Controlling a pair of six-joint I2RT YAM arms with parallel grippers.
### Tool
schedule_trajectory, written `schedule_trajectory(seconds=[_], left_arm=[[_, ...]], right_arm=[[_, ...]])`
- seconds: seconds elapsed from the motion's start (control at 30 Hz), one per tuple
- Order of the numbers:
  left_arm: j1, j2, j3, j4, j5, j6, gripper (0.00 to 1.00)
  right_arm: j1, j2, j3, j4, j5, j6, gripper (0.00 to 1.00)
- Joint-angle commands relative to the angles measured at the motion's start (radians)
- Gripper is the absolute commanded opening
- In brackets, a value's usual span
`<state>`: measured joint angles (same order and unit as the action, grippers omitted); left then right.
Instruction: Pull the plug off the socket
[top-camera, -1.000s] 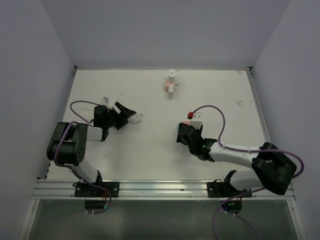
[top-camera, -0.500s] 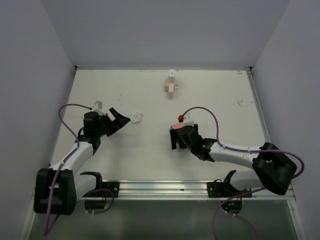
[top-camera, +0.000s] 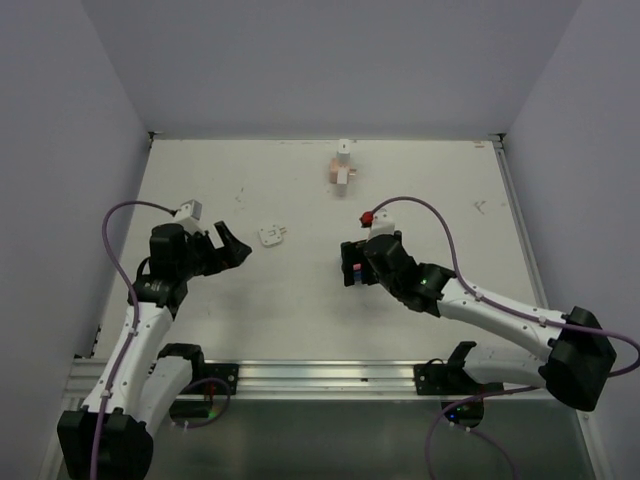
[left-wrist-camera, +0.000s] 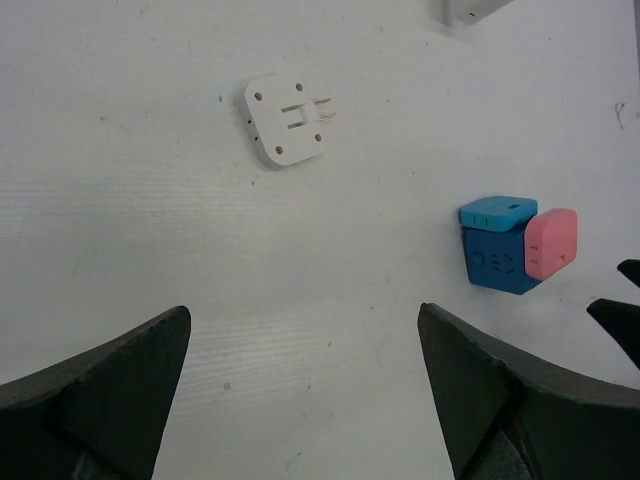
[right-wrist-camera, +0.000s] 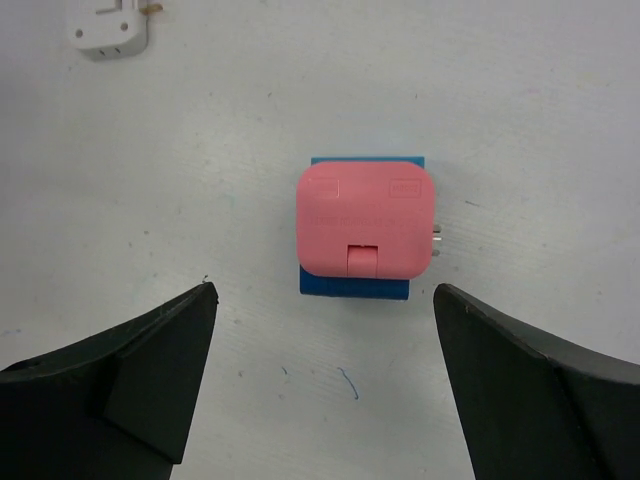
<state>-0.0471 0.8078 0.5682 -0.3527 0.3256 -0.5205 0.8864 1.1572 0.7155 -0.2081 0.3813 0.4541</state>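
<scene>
Status: both pincers are empty. The left pincer (left-wrist-camera: 303, 325) has its jaws wide apart and hangs over bare desk (top-camera: 300, 310). The white plug (left-wrist-camera: 285, 122) lies ahead of it, flat on its back with prongs bare, touching nothing. The right pincer (right-wrist-camera: 324, 312) is also spread, directly above the pink block (right-wrist-camera: 365, 220), which sits on the blue block (right-wrist-camera: 350, 287). Neither finger touches either block. Two small metal pins poke out at the stack's right side, where pink meets blue. The white plug and the pink/blue stack are well apart, mid-desk. My read: if the white plug is the target, the pull is done, since it's out, set down and let go, and only retracting remains. If pink-on-blue is the target pair, that joint is not yet separated and nothing grips it. Can't tell which from these views. Another small plug/socket unit (top-camera: 342, 172) sits at the far desk edge, untouched.
</scene>
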Motion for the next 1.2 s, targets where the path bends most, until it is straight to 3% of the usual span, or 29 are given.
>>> schedule_trajectory(seconds=[0.0, 0.13, 0.23, 0.43, 0.6, 0.73, 0.9, 1.17], left_arm=[[0.006, -0.038, 0.064, -0.117, -0.016, 0.111, 0.99], [0.004, -0.051, 0.078, -0.126, -0.057, 0.135, 0.99], [0.006, -0.065, 0.042, -0.083, -0.034, 0.132, 0.98], [0.004, -0.073, 0.029, -0.069, 0.004, 0.143, 0.98], [0.003, -0.07, 0.013, -0.046, 0.058, 0.108, 0.97], [-0.008, -0.064, -0.007, -0.028, 0.073, 0.065, 0.96], [-0.037, -0.07, -0.011, -0.028, 0.04, 0.048, 0.95], [-0.039, -0.042, -0.004, -0.025, 0.015, 0.089, 0.96]], right_arm=[[0.002, 0.016, 0.117, -0.122, 0.106, 0.064, 0.93], [0.0, 0.087, 0.211, -0.253, 0.191, 0.167, 0.91], [-0.013, 0.131, 0.234, -0.251, 0.217, 0.175, 0.9], [-0.212, 0.113, 0.184, -0.151, -0.037, 0.121, 0.84], [-0.276, 0.13, 0.205, -0.134, -0.175, 0.037, 0.81], [-0.329, 0.139, 0.216, -0.197, -0.11, 0.035, 0.78], [-0.346, 0.104, 0.141, -0.255, -0.042, 0.04, 0.77], [-0.334, 0.082, -0.056, -0.079, -0.235, 0.119, 0.76]])
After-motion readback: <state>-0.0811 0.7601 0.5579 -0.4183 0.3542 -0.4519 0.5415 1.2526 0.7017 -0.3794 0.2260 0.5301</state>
